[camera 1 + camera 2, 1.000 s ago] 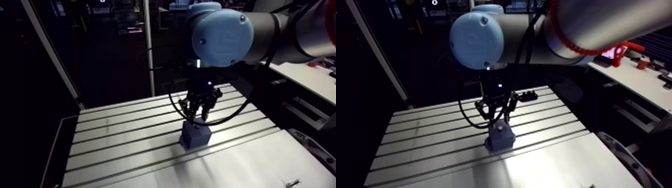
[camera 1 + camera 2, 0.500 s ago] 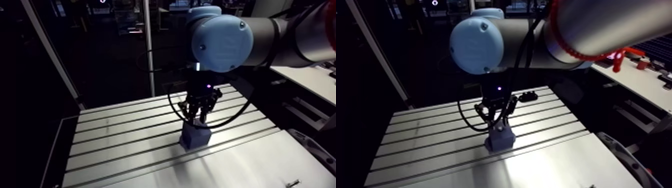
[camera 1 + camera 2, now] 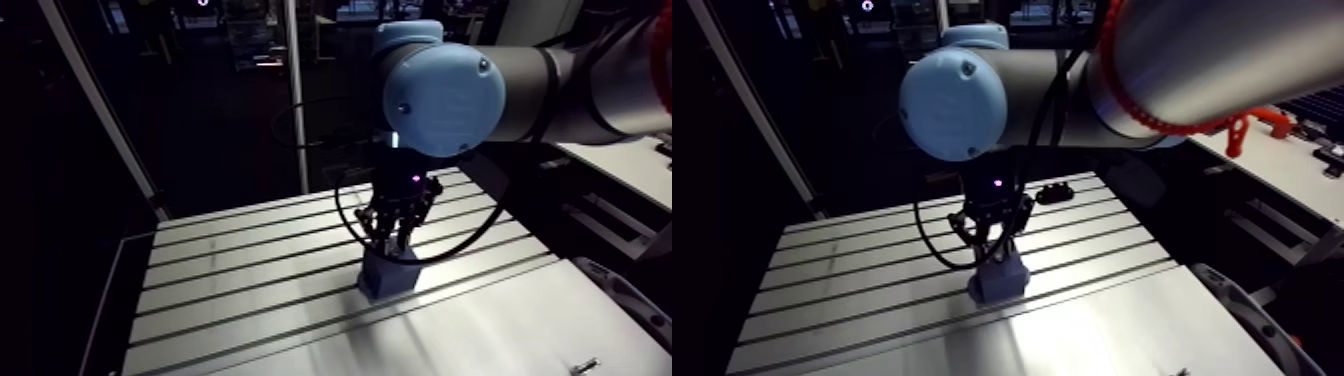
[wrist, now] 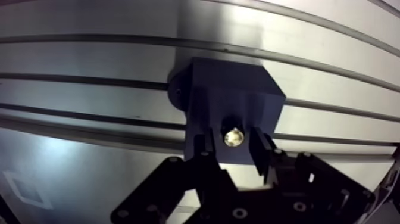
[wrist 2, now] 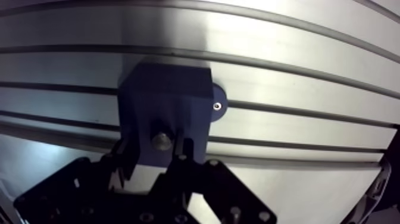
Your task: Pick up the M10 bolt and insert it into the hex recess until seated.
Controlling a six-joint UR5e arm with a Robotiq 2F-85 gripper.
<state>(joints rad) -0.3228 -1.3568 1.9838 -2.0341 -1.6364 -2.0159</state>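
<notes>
Bolt (image 4: 233, 137) stands upright in top of blue block (image 4: 232, 89), between gripper (image 4: 233, 144) tips; can't tell if jaws clamp it or sit just clear. Push straight down, no tilt, until it bottoms. Black part (image 3: 1055, 192) at block's 1 o'clock, well apart; path looks clear.

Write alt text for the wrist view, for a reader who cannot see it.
A bolt, seen end-on, sits at the top of a dark blue block, between the fingers of the open gripper. The block rests on a slotted aluminium table.
</notes>
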